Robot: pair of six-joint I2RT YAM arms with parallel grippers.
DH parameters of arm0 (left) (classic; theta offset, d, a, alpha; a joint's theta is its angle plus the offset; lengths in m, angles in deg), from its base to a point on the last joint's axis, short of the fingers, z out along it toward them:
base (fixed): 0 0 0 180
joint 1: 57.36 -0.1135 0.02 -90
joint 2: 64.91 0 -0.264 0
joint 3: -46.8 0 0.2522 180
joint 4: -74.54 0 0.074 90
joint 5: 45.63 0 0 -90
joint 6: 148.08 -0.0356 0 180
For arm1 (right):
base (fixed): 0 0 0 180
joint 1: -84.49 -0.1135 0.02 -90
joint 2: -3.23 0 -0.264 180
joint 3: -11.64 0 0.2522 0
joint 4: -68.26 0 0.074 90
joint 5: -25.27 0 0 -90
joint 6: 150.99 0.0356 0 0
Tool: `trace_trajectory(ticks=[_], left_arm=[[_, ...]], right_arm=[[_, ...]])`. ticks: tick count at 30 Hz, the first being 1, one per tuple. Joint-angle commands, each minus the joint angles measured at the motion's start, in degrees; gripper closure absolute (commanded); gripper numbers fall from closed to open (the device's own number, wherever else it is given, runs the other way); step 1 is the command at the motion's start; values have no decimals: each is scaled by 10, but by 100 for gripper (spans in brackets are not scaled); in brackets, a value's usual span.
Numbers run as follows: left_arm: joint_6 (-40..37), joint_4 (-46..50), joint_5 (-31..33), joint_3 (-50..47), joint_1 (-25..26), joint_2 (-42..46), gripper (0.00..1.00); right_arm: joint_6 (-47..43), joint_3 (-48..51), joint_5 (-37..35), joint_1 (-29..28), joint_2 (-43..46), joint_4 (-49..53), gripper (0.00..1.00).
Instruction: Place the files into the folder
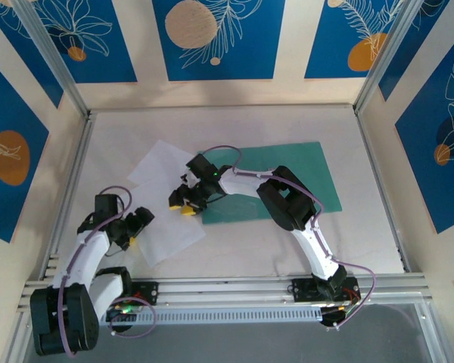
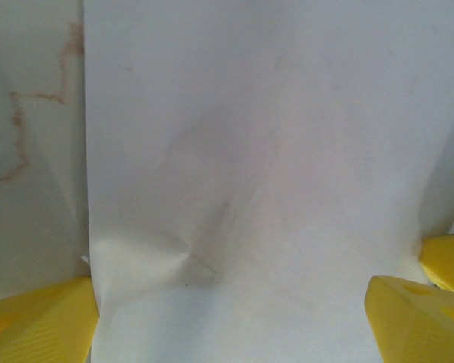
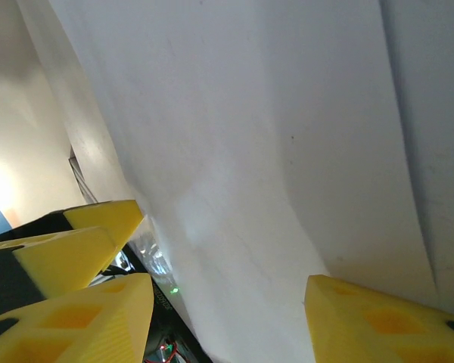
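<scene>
Creasing threatens — files (image 1: pixel 163 170) lie overlapped just left of the folder (image 1: pixel 303 174); left gripper (image 1: pixel 136 231) spread wide above them; right gripper (image 1: pixel 181 206), fingers apart astride a lifted edge, could drag both sheets.

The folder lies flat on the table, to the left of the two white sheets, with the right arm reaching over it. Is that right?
Not quite. The folder lies flat on the table, but to the right of the white sheets, not the left. The right arm does reach over it. The top external view shows this.
</scene>
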State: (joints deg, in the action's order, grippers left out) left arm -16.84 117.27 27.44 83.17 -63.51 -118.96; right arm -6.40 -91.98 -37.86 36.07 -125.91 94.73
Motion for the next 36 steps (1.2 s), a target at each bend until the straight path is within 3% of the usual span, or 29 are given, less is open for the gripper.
trace_trajectory(ticks=[1, 22, 36], left_arm=[[7, -33, -46, -7, -9, 12, 10], [-7, -27, -14, -2, -20, -32, 4], [-11, -37, -22, -3, -21, -44, 5]], right_arm=[[13, 26, -2, -10, -15, 38, 43], [-88, -73, -68, 13, 50, 214, 42], [-121, -103, -126, 5, 15, 257, 42]])
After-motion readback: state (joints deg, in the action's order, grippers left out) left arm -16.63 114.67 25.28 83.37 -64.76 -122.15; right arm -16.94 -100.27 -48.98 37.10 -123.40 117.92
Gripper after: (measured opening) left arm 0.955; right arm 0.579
